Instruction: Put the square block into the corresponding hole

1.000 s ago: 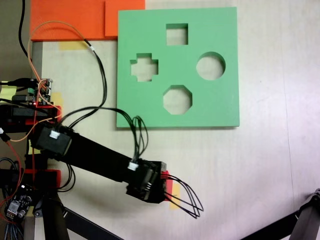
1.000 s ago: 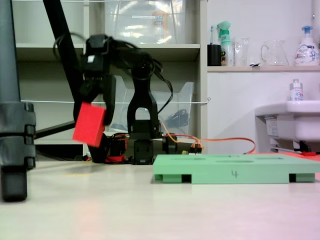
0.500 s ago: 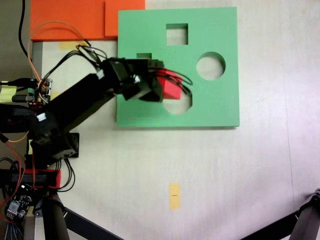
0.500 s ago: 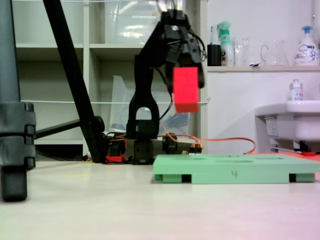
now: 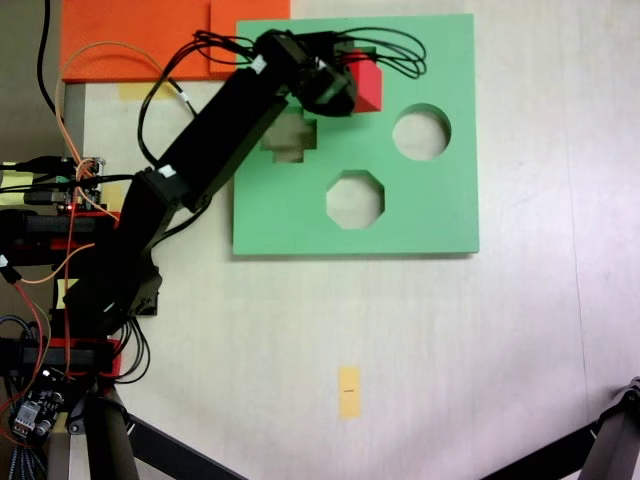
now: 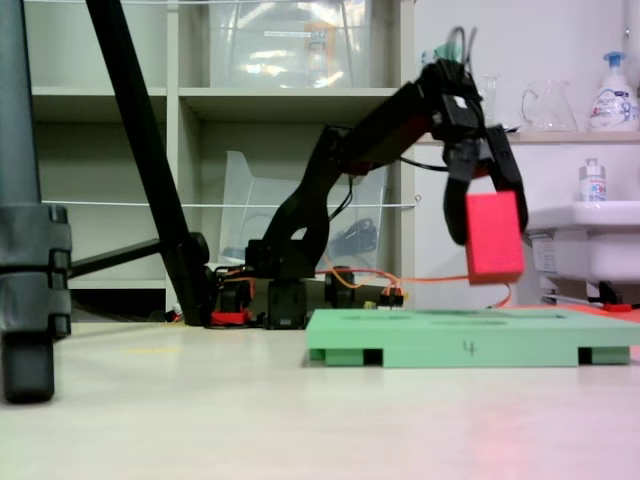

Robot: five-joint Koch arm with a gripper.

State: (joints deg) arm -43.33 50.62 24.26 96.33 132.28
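Fingers (image 6: 490,215): pinched on the small bright red foam cube (image 6: 494,237) — above the large flat green foam board (image 5: 440,200).
Handling: light, squashy — I'd hold opposite faces.

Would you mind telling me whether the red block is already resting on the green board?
No, in the side-on fixed view the red block hangs in the tool with a clear gap above the green board.

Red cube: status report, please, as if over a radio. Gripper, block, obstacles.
Gripper shut on the red cube. Cube held above the green board, over the square hole's spot, not yet inserted. Nothing seen in the way.
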